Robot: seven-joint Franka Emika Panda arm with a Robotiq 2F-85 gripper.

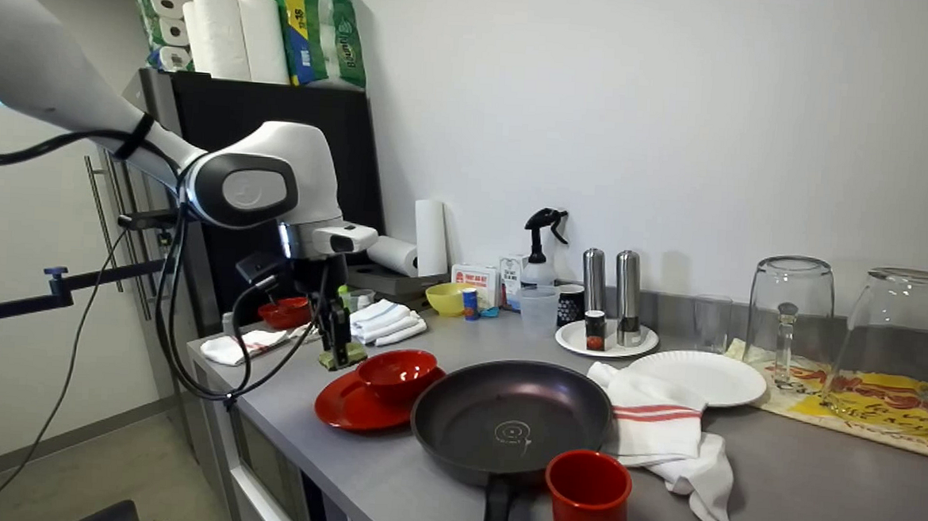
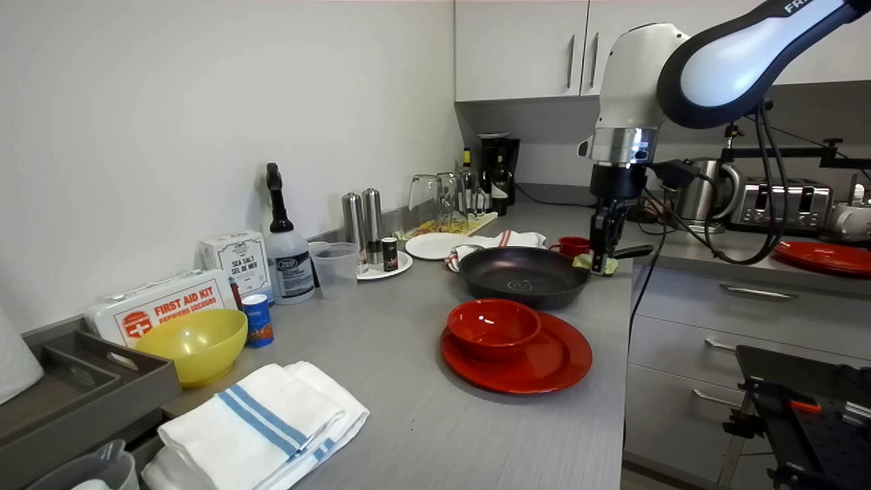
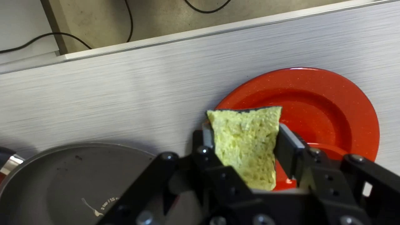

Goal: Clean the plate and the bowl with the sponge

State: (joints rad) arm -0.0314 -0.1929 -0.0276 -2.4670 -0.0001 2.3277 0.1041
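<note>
The yellow-green sponge point(image 3: 247, 125) is pinched between the fingers of my gripper point(image 3: 245, 137), its broad porous face toward the wrist camera. Held in the air, the sponge point(image 2: 610, 266) hangs near the counter's front edge, apart from the dishes. In the wrist view it overlaps the rim of the red plate point(image 3: 362, 115) and hides part of it. A glossy red bowl point(image 2: 494, 330) sits upright on the plate point(image 2: 565, 361), off its centre. Both dishes also show in an exterior view, the bowl point(image 1: 397, 372) partly covering the plate point(image 1: 345, 403). Wrist-view fingers hide most of the bowl.
A black frying pan point(image 1: 511, 414) stands right beside the plate, its handle near a red mug point(image 1: 588, 501). A striped white cloth point(image 1: 654, 417) lies past the pan. Folded towels point(image 2: 258, 422) and a yellow bowl point(image 2: 197, 344) are farther along the counter.
</note>
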